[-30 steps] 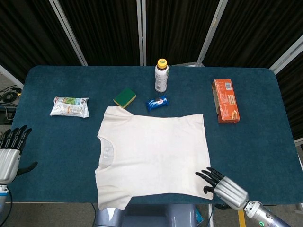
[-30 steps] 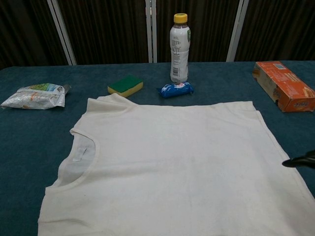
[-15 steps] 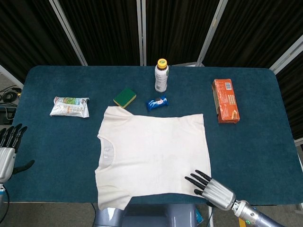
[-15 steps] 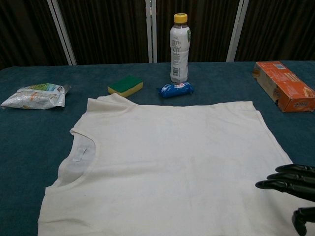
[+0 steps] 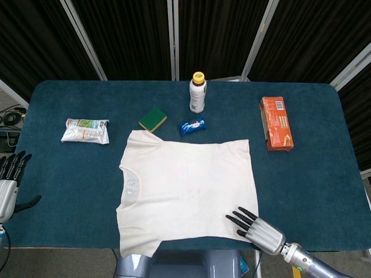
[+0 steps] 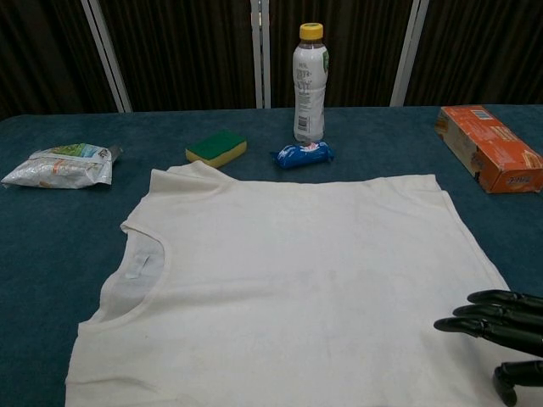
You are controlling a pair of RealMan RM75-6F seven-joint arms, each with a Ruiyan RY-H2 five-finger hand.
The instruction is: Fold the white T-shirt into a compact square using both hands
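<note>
In the middle of the blue table [image 5: 301, 174] the shirt [image 5: 185, 191] lies spread flat, collar toward the robot's left, hem toward its right, no fold made in it yet. Over the last second the right hand [image 5: 255, 229] has come down over the hem corner nearest the robot, close to the cloth itself; its fingers [image 6: 488, 326] are apart and stretched out over that corner, holding nothing. Whether they press the fabric or hover just above it I cannot tell. The left hand [image 5: 8, 185] has stayed near the table's left edge and sits well apart from the shirt, fingers spread, thumb out, empty.

That reads as the right hand lining up its first grasp at the hem, while the left is not yet placed for a two-handed fold and would have to come across to the collar side first.

Beyond the shirt stand a bottle [image 5: 197, 92], a sponge [image 5: 152, 119] and a blue packet [image 5: 192, 126], the last two near the far edge of the cloth; an orange box [image 5: 276, 123] and a snack bag [image 5: 86, 131] lie off to the sides
</note>
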